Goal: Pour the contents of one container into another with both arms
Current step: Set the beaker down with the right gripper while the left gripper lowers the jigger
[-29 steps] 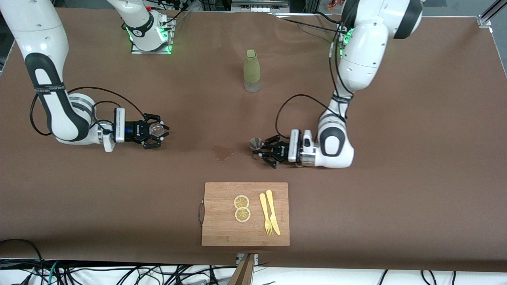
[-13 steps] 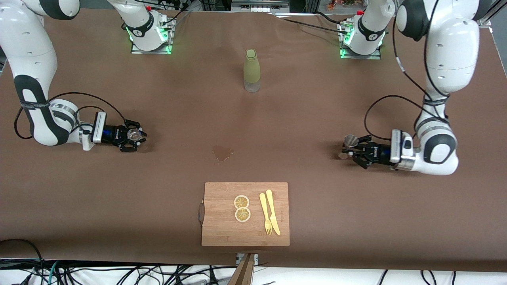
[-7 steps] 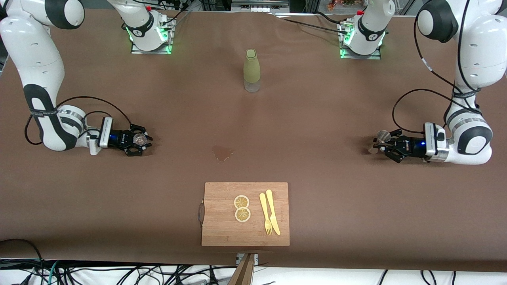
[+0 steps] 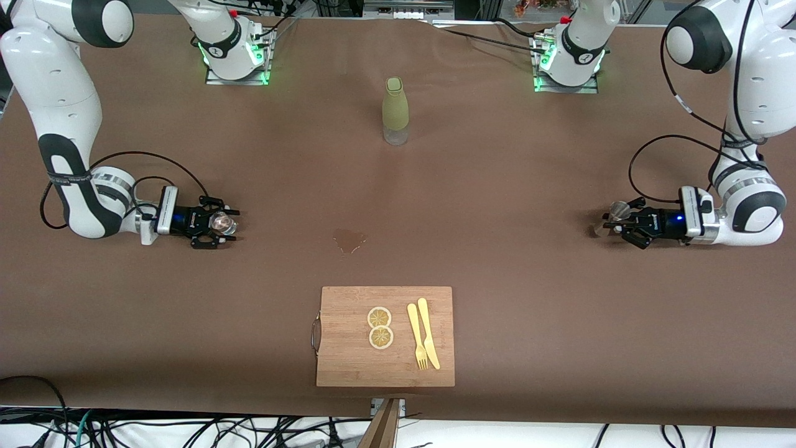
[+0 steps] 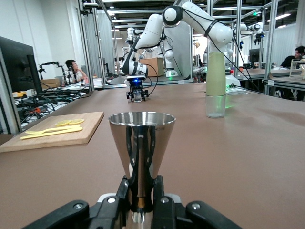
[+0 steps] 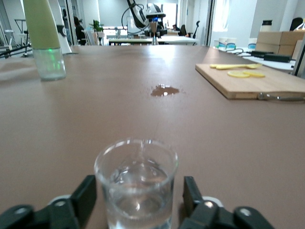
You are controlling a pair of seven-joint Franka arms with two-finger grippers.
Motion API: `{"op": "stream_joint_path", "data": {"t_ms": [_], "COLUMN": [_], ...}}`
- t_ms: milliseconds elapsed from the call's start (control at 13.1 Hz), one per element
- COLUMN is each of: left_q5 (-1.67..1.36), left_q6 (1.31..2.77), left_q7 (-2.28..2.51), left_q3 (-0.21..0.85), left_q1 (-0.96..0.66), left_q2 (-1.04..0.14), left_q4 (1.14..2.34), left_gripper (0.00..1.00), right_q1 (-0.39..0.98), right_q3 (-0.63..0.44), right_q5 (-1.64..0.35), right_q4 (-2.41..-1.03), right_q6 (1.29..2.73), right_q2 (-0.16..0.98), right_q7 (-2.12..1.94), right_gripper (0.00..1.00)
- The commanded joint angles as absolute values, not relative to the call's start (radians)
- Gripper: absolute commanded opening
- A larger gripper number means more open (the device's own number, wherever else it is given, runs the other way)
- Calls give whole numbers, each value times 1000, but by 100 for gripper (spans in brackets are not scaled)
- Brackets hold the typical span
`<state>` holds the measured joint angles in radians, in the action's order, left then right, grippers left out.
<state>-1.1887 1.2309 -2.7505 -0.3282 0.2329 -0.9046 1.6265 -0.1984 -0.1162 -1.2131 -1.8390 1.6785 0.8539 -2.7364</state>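
The tiny clear glass (image 4: 222,223) stands upright on the brown table toward the right arm's end. My right gripper (image 4: 214,223) lies low around it and is open. In the right wrist view the glass (image 6: 137,183) shows a gap to the fingers (image 6: 85,191) on each side. Toward the left arm's end, my left gripper (image 4: 622,223) is shut on the narrow waist of the steel jigger (image 4: 617,211), which is upright. The left wrist view shows the jigger (image 5: 142,138) pinched at the waist in the left gripper (image 5: 141,186).
The olive-green sleeved bottle (image 4: 395,111) stands mid-table toward the bases. A small wet spill (image 4: 349,239) marks the middle of the table. Nearer the front camera lies a wooden cutting board (image 4: 348,361) with two lemon slices (image 4: 380,327) and a yellow fork and knife (image 4: 423,333).
The left arm has swung from the table's middle toward its own end, carrying the jigger, and the right arm has lowered the glass to the table. In the last half second the right gripper's fingers have spread off the glass.
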Motion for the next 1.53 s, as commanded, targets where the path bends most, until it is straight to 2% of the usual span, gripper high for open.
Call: {"op": "stream_joint_path", "data": {"t_ms": [0, 306, 535, 765, 918, 1147, 1300, 1376, 1453], "left_q5": [-1149, -1147, -1146, -1146, -1147, -1147, -1147, -1146, -1138], "left_q6": [1200, 1190, 1190, 1193, 1198, 1207, 1207, 1207, 1207], "left_q7": [-2940, -2988, -3010, -3014, -3014, -3013, -3011, -3011, -3010], "left_q3": [-331, -331, -331, -331, -331, -331, -331, -333, -333], "left_q1": [252, 267, 270, 279, 281, 285, 287, 287, 287], "left_q2": [-923, -959, -994, -1005, -1023, -1034, -1042, -1043, -1042], "left_q4": [1620, 1618, 1598, 1595, 1591, 1559, 1549, 1537, 1526], "left_gripper": [0, 0, 0, 0, 0, 5, 22, 56, 100], "right_q1": [-210, -218, -230, -241, -239, -235, -224, -210, -195], "right_q3": [-118, -182, -216, -216, -216, -209, -209, -207, -207], "right_q5": [-1167, -1097, -1020, -921, -876, -751, -706, -656, -603], "right_q4": [-1847, -1858, -1923, -1945, -1944, -1945, -1944, -1944, -1944], "right_q6": [1698, 1712, 1805, 1925, 1948, 1985, 1986, 1999, 2005], "right_q2": [847, 761, 625, 543, 517, 450, 431, 416, 393], "right_q7": [-2813, -2772, -2644, -2394, -2221, -1922, -1679, -1554, -1431], "right_gripper": [100, 100, 99, 99, 99, 99, 99, 99, 99]}}
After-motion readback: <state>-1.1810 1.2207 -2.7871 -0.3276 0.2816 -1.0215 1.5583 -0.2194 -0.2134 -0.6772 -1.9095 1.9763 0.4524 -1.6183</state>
